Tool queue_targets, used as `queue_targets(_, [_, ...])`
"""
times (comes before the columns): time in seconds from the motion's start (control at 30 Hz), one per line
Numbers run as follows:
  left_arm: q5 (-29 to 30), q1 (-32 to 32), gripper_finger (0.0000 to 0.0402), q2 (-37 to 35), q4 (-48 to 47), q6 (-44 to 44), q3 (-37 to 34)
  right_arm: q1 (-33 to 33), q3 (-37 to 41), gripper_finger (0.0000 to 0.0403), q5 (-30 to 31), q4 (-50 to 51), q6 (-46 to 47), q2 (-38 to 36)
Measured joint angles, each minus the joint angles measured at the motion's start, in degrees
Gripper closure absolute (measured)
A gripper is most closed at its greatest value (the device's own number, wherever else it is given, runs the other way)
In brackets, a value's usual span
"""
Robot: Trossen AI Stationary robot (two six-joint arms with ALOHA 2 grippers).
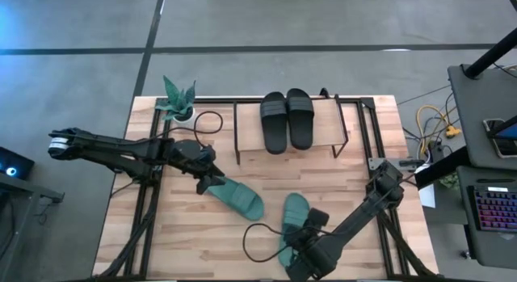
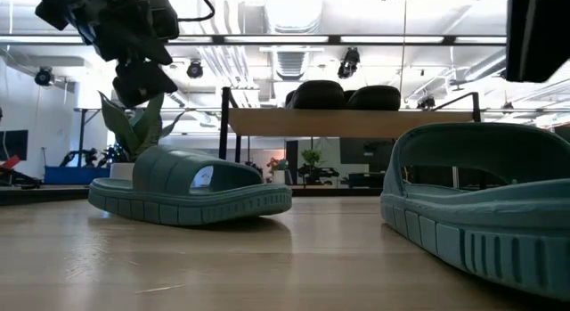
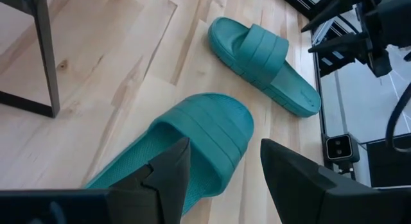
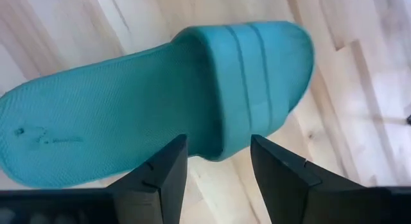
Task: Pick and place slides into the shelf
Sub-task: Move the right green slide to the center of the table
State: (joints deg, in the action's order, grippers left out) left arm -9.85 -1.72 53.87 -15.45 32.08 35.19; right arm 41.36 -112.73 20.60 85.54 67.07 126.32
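- Far left on the table, a small potted plant [image 1: 178, 101] stands at the back corner.
- The left gripper [image 1: 212, 182] hangs over the heel end of one teal slide [image 1: 240, 198], its fingers [image 3: 168, 169] spread apart and holding nothing.
- Mid-table at the back sits the shelf [image 1: 250, 127], with both black slides [image 1: 287, 118] lying side by side on its wooden top board.
- Toward the front right, the second teal slide [image 1: 294, 212] lies flat on the table, well apart from the shelf.
- The right gripper [image 1: 305, 233] hovers just above that slide, fingers [image 4: 288, 174] parted either side of its strap edge, gripping nothing.
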Motion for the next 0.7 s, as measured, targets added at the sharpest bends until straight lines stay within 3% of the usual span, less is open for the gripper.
queue_targets(0.3, [0.07,0.00,0.0226,0.00,1.89,-1.43,-0.07,-0.11,0.54,0.0238,0.47,-0.47,-6.98,0.00])
queue_targets(0.7, [0.09,0.00,0.0226,0.00,2.04,-1.35,-2.12,-2.50,5.00,0.0194,0.51,-7.17,-14.69,0.00])
